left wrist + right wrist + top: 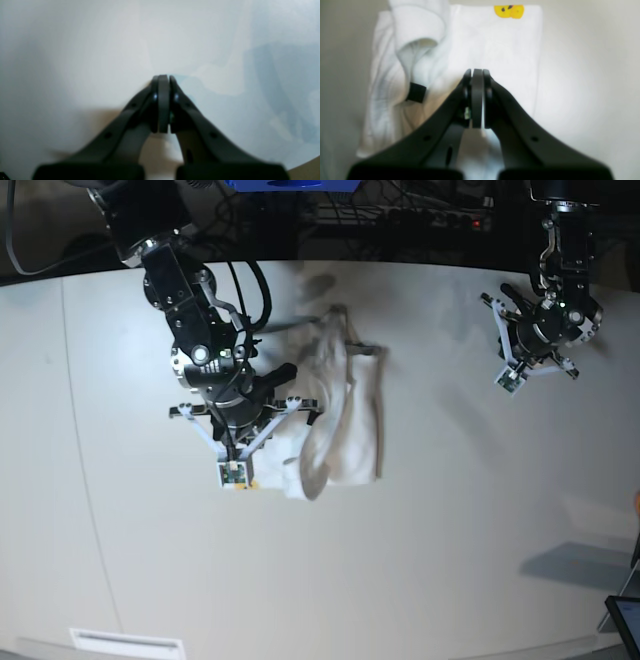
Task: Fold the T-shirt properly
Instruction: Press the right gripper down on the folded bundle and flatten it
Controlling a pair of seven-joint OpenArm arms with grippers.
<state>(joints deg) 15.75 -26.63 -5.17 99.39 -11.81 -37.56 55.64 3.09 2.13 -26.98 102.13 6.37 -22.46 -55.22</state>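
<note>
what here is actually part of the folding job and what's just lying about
Part of the job:
- T-shirt, bunched on the table
- right gripper, shut above it
- left gripper, shut, off to the side

Lying about:
- table
- dark device at the table's corner

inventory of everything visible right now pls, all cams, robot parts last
T-shirt: one, white, partly folded bundle on the table at centre-left of the base view; a yellow bit of print shows at its far edge in the right wrist view.
Black tag: one, by the collar opening of the shirt.
Table: one, off-white, under everything.
Right gripper: one, black fingers, shut, over the shirt, holding nothing.
Left gripper: one, black fingers, shut, off at the base view's upper right, away from the shirt.
</note>
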